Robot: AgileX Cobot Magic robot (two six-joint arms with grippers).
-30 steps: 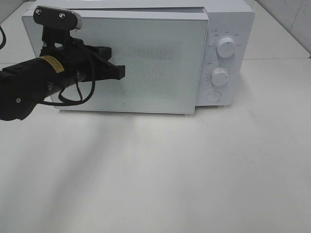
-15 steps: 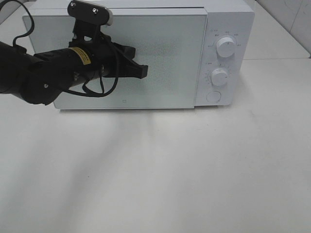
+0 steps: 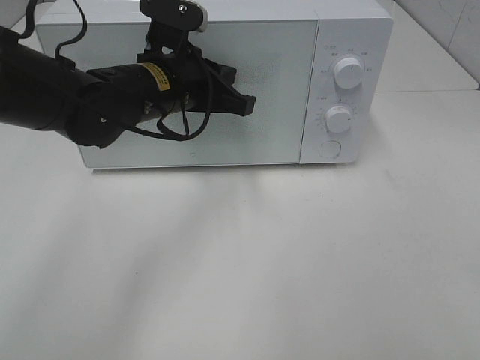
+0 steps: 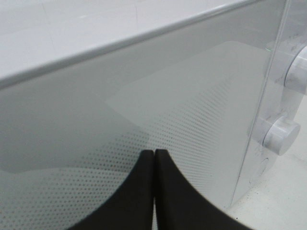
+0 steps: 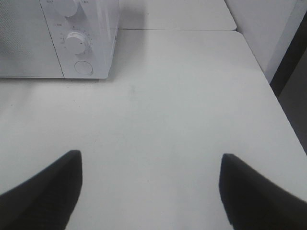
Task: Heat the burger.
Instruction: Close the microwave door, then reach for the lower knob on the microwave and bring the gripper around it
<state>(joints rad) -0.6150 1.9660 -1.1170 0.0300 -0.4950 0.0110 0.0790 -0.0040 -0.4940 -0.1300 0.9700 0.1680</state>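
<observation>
Burger: in no view, so cannot tell where it lies. Just beyond the left claw (image 3: 247, 106), only the shut door (image 3: 277, 142) of a white microwave (image 3: 352, 22), its frosted glass giving no look inside. Further along past the tips, beyond the door's far edge: upper knob (image 3: 349, 72), lower knob (image 3: 339, 118) and a round button (image 3: 328, 150), all apart from the claw. Below it and toward the camera, a wide bare table (image 3: 300, 262) with free room on every side.

Pinched fully together, fingers (image 4: 139, 191) meeting along one seam, holding nothing; tips close to the glass, contact not clear. Reaches in roughly level from the left side, across the door front, pointing toward the knobs, camera bracket on top.

On the other arm, right claw (image 5: 149, 163) spread wide and empty, hovers over the table, near the microwave's knob corner; table edge on its outer side.
</observation>
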